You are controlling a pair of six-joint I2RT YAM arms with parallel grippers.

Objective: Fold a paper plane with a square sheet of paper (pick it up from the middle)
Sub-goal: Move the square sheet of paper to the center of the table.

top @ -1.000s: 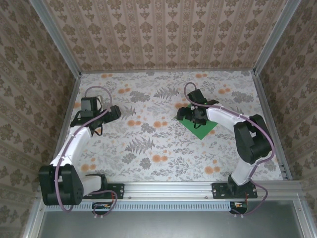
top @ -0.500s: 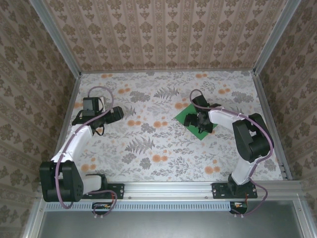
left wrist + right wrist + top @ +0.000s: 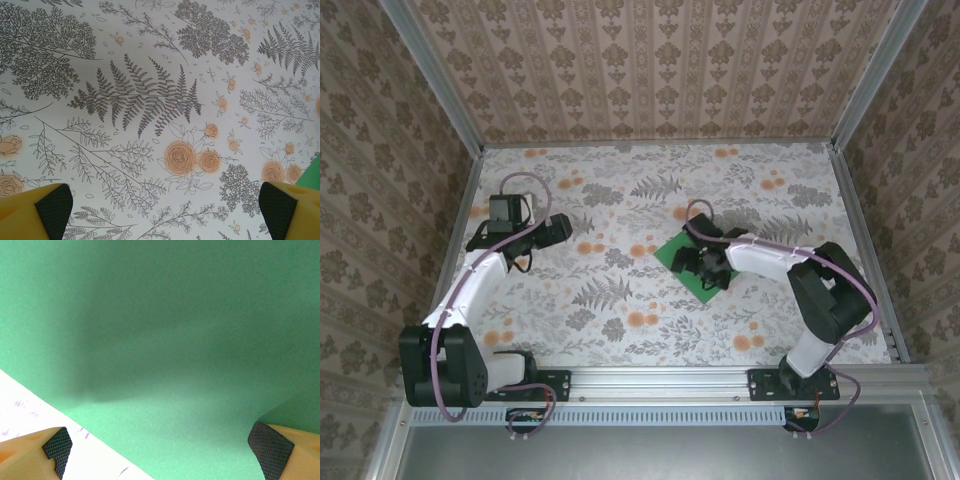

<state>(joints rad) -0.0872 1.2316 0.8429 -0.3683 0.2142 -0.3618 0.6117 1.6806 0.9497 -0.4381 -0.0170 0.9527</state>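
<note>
Right gripper (image 3: 164, 447): mine, spread wide, its two dark pads (image 3: 57, 447) at the bottom corners of the wrist view with nothing held between them. It hangs low over the square sheet of paper (image 3: 160, 330).
Left gripper (image 3: 165, 210): mine too, equally wide and holding nothing, above the bare flowered table (image 3: 140, 100).
Sheet position: flat on the table right of centre, turned like a diamond, under my right wrist.
Top view: both my arms at once. The Right gripper (image 3: 705, 265) sits over the middle of the sheet (image 3: 670, 252), with green showing on its far-left side and at the near corner. The Left gripper (image 3: 560, 230) is well apart from it, over the left side of the table (image 3: 620, 330).
Right wrist view: the green close up, smooth, with a soft shadow across it. One straight edge runs diagonally at lower left, with a wedge of pale table (image 3: 30, 410) beyond it.
Left wrist view: a small green corner (image 3: 312, 172) at the right edge, just above my right-hand pad.
Hidden: from above, the middle of the sheet is covered by my own wrist. In the right wrist view the sheet is cut off at the top and on both sides.
Unclear: I cannot tell whether my right pads touch the paper. A darker patch beside the right-hand pad may be a fold or only shadow.
</note>
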